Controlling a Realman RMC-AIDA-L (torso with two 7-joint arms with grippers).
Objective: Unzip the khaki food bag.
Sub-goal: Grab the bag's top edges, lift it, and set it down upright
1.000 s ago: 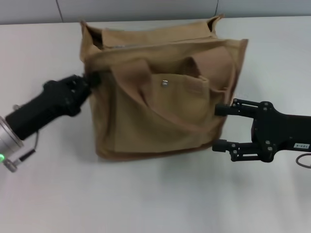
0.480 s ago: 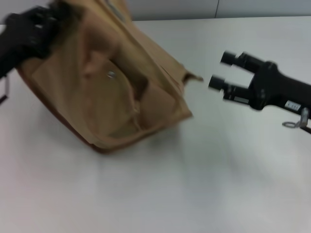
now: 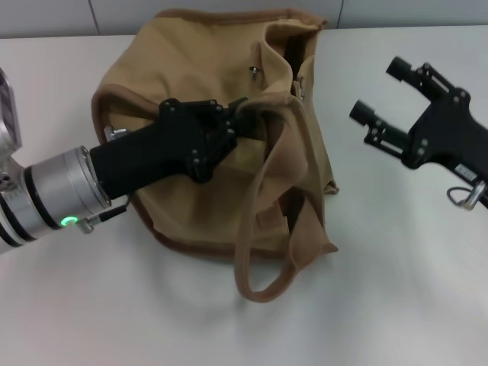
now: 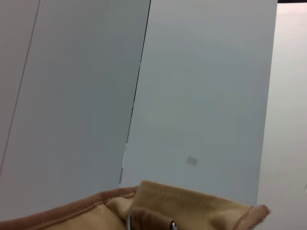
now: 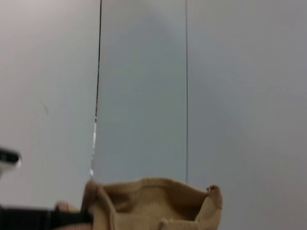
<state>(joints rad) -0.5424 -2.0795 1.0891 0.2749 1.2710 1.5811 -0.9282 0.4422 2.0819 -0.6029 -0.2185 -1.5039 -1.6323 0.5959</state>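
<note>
Two grippers | left gripper clamps khaki food bag handle | right gripper open, beside it

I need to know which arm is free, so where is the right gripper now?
In the head view the right gripper hangs over the table on the robot's right, fingers open, apart from the khaki food bag, which the left gripper grips.

The khaki food bag is a soft tan canvas tote with darker brown edge trim, slumped on the white table. Its top gapes toward the far side, and one loop handle trails down toward the near edge.
</note>
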